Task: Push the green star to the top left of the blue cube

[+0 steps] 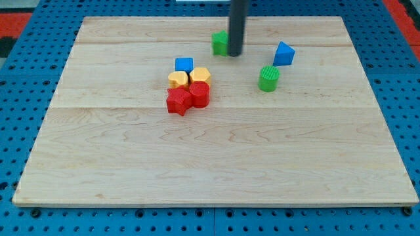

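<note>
The green star (219, 42) sits near the view's top centre, partly hidden on its right side by my rod. My tip (235, 54) rests against the star's right side. The blue cube (184, 64) lies below and to the left of the star, a short gap away. The star is to the upper right of the cube.
Two yellow blocks (177, 79) (200, 75) touch the blue cube's lower side, with a red star (178, 101) and a red block (199, 94) below them. A green cylinder (268, 78) and a blue wedge-like block (283, 54) lie right of my tip. The wooden board (216, 164) sits on blue pegboard.
</note>
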`<control>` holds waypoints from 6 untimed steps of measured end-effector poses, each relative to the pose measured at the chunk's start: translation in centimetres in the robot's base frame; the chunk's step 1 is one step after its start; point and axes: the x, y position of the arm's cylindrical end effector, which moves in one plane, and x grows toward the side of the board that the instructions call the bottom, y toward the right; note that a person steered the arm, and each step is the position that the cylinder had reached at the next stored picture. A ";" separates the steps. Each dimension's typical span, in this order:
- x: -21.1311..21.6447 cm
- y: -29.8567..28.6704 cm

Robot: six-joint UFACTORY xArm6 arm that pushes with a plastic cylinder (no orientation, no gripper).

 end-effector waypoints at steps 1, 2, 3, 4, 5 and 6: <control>-1.3 -0.6; -4.1 3.9; -6.3 1.5; -6.2 -3.2; -1.1 -9.2; -0.7 -12.4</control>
